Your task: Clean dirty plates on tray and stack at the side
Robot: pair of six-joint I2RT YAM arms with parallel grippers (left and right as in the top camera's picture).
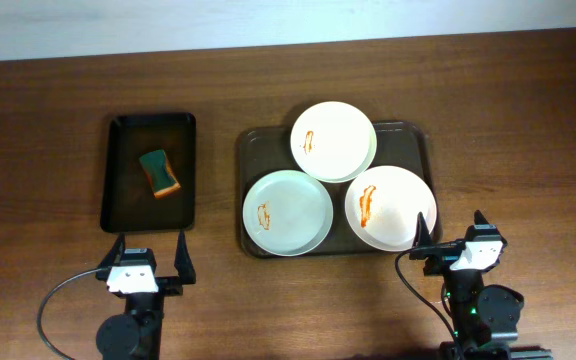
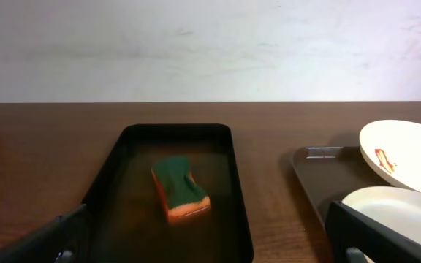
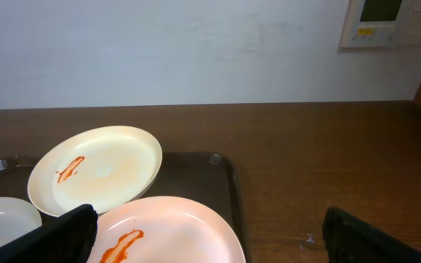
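The brown tray (image 1: pixel 405 143) holds three stained plates (image 1: pixel 333 140), the black tray (image 1: pixel 120 205) a sponge (image 1: pixel 159 173).

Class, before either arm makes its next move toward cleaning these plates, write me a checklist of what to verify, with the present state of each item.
1. Left gripper open and empty: ok.
2. Right gripper open and empty: ok.
3. Sponge lying free in the black tray: ok.
4. Plates on the brown tray clean: not ok. The far plate, left plate and right plate each carry an orange smear.
5. Far plate lying flat: not ok. It looks tilted in the wrist views.
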